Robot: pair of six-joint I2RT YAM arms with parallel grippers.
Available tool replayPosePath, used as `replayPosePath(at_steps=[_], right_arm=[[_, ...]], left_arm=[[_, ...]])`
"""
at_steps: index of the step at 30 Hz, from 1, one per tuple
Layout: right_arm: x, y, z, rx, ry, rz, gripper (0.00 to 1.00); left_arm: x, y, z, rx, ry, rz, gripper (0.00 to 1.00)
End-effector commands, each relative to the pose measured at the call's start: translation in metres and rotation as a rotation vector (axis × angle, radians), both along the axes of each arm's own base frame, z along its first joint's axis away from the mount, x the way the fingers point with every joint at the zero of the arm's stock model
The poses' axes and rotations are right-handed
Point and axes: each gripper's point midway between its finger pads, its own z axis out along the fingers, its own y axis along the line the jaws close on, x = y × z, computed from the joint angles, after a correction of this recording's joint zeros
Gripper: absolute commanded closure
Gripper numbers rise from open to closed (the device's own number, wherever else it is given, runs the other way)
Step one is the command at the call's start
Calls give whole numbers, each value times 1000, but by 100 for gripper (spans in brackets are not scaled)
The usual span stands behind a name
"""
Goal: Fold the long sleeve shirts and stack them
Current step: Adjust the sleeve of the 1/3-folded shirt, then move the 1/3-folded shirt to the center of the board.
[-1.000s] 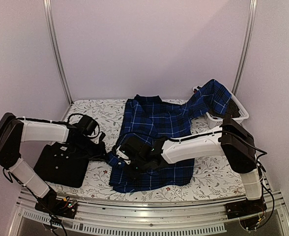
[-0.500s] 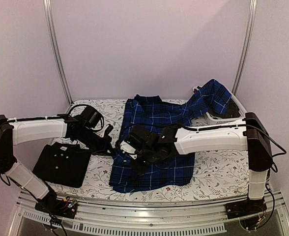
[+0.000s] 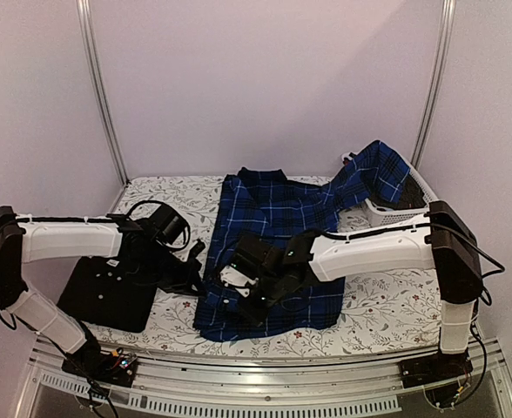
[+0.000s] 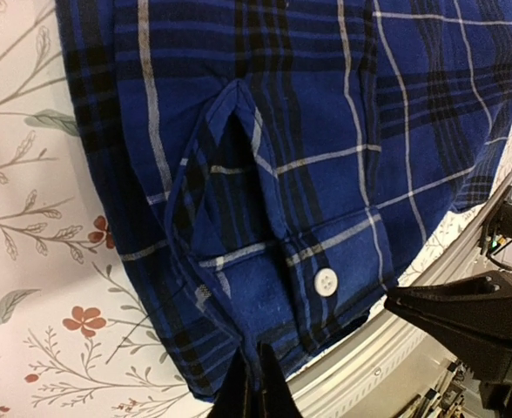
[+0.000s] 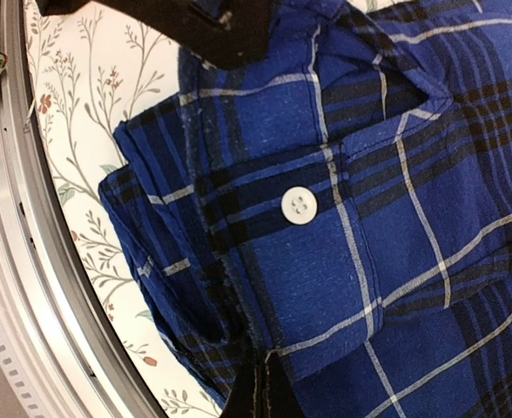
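Observation:
The blue plaid shirt (image 3: 278,218) lies spread on the middle of the table, one sleeve trailing back right into the basket. Its other sleeve is folded across the near left part. My left gripper (image 3: 197,277) is shut on the edge of that sleeve's cuff (image 4: 256,348), beside a white button (image 4: 326,280). Just to its right, my right gripper (image 3: 239,294) is shut on the same cuff, close to its button (image 5: 299,205). In the wrist views the left gripper (image 4: 256,394) and the right gripper (image 5: 260,396) both pinch plaid cloth. The black shirt (image 3: 108,292) lies folded at the near left.
A white lattice basket (image 3: 417,196) stands at the back right with the plaid sleeve draped over its rim. A floral cloth (image 3: 378,305) covers the table. A metal rail (image 3: 265,366) runs along the near edge, close below the cuff.
My left gripper has moved right and nearer and closed on the plaid cuff. My right gripper stayed shut on the cloth, shifting back and then nearer with it.

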Motion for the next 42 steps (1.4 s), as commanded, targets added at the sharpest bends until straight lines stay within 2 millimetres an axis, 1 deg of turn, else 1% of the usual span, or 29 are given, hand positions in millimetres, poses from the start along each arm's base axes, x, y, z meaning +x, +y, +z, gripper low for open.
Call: replayPosePath(at_steps=[1,3,5,6,7,8,10,12,14,16,19,21,24,26,29,30,35,37,38,42], right_arm=[[-8,-1,7,30,22,-1,100],[-8,-4,7,27,19,0,98],[-7,-4,8,31,16,-1,92],[-5,-4,9,36,13,-9,85],[-2,-4,12,45,11,-16,76],[4,-4,18,63,7,-32,69],[20,-5,34,115,-2,-71,59],[38,-8,50,168,-9,-112,51],[59,-11,66,214,-27,-158,49],[81,-14,78,256,-40,-207,48],[110,-17,90,307,-60,-266,48],[129,-16,99,351,-68,-297,49],[151,-12,112,420,-62,-326,49],[161,-5,116,455,-50,-330,50],[170,3,108,468,-35,-336,52],[172,5,102,464,-29,-339,52],[185,7,86,464,-23,-360,54],[192,6,83,469,-23,-376,54],[196,6,83,473,-27,-382,54],[209,3,75,471,-30,-404,55]], left_arm=[[-9,-6,5,-24,2,-9,99],[-9,-7,5,-24,1,-6,95],[-6,-5,7,-18,-12,5,86],[-3,-3,8,-8,-28,18,80],[0,-1,10,2,-44,31,69],[5,2,14,8,-64,48,66],[14,10,19,18,-95,95,57],[23,18,22,11,-114,140,53],[30,25,20,1,-119,177,49],[36,28,12,-4,-120,202,43],[39,30,-2,-6,-93,220,42],[36,30,-14,-5,-73,223,44],[32,27,-31,-12,-31,214,46],[28,27,-41,-6,-3,209,49],[22,25,-47,-23,23,206,50],[19,23,-47,-37,34,203,50],[10,16,-54,-54,81,187,51],[7,13,-59,-47,99,183,56],[6,12,-62,-42,109,184,61],[-4,8,-67,-37,149,182,90]])
